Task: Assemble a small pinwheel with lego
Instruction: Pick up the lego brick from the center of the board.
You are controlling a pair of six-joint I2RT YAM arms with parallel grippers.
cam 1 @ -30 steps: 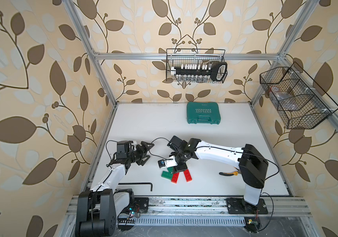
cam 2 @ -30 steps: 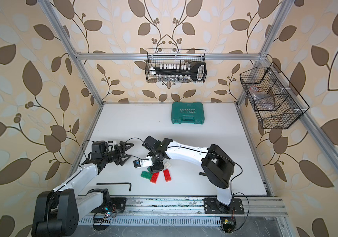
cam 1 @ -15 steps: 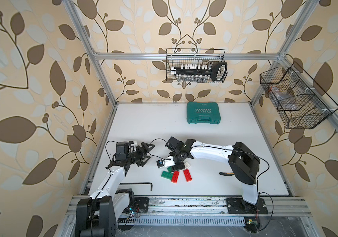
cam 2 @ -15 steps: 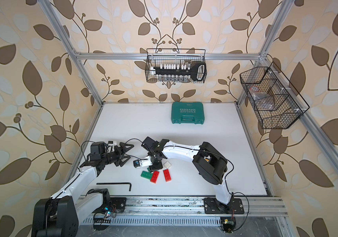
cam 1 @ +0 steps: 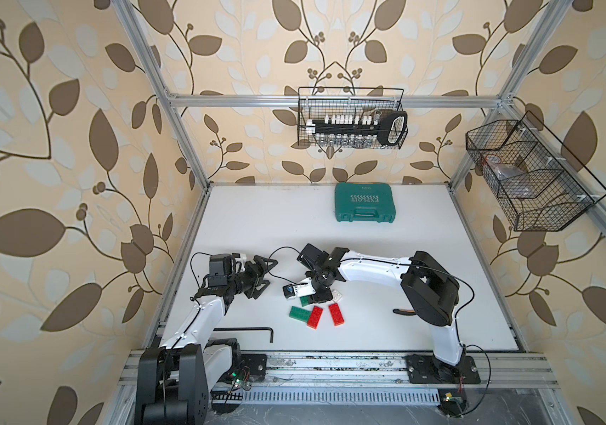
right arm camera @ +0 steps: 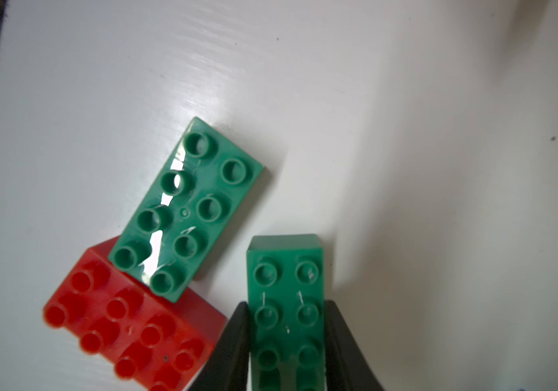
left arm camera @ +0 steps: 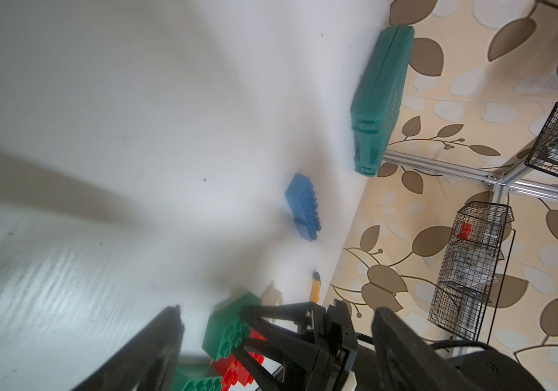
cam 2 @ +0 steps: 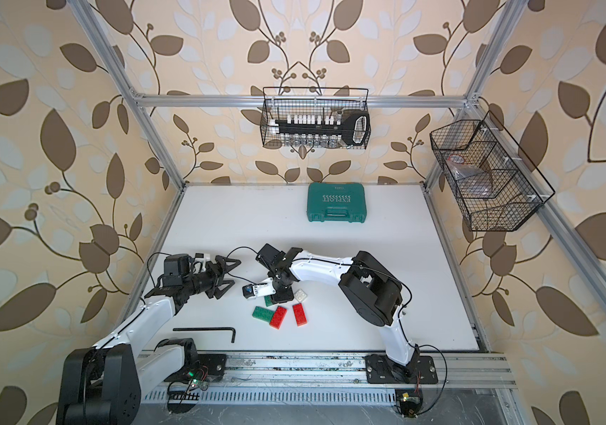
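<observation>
1. Bricks sat loose near the table's front middle in both top views: the right claw pointed down over a green brick, a white brick just beside, a second green brick touching a red brick. We saw the left claw spread wide, clear of the bricks.
2. Through the left wrist camera we saw blue bricks touching each other, apart from the rest, toward the case.
3. Through the right wrist camera we saw the right claw's fingers clamped on the green brick's long sides; the second green brick overlapped the red brick's corner.
</observation>
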